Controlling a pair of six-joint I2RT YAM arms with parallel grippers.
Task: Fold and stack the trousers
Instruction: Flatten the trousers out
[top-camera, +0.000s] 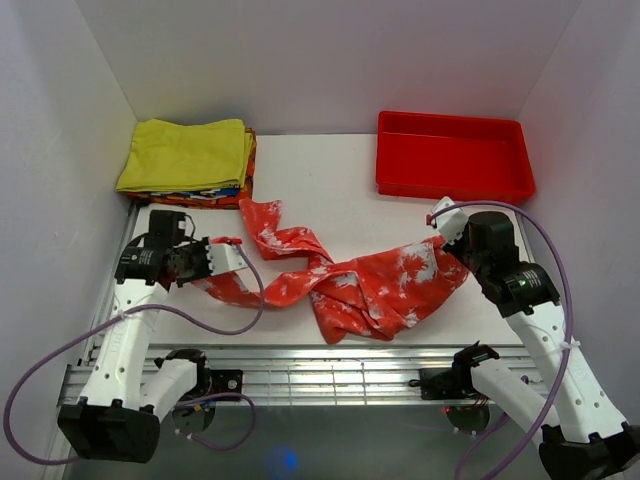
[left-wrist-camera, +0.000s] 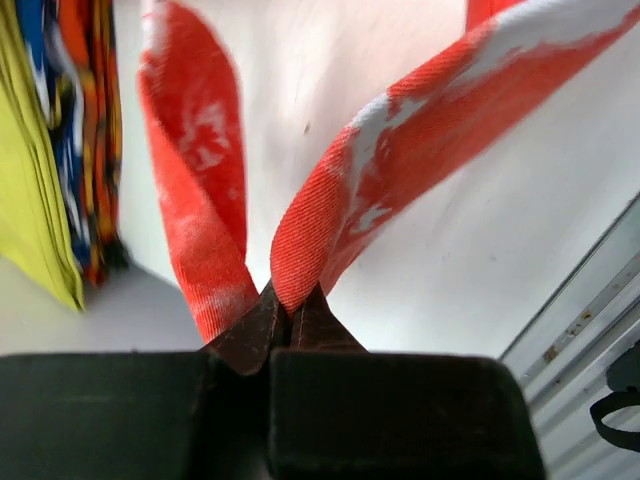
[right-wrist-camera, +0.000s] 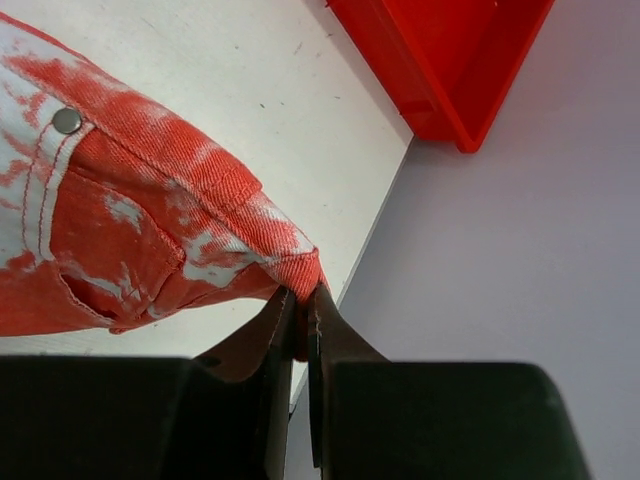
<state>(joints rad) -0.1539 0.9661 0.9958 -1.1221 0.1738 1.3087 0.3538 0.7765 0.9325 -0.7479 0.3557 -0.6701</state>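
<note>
The red-orange trousers with white blotches lie stretched across the table's front half. My left gripper is shut on a bend of one leg at the left, with cloth rising in two strips from the jaws. My right gripper is shut on the waistband corner at the right end, near the table's right edge. A metal rivet and a pocket show on the waist part.
A red plastic tray stands at the back right; it also shows in the right wrist view. A yellow folded garment tops a stack of coloured cloths at the back left, seen too in the left wrist view.
</note>
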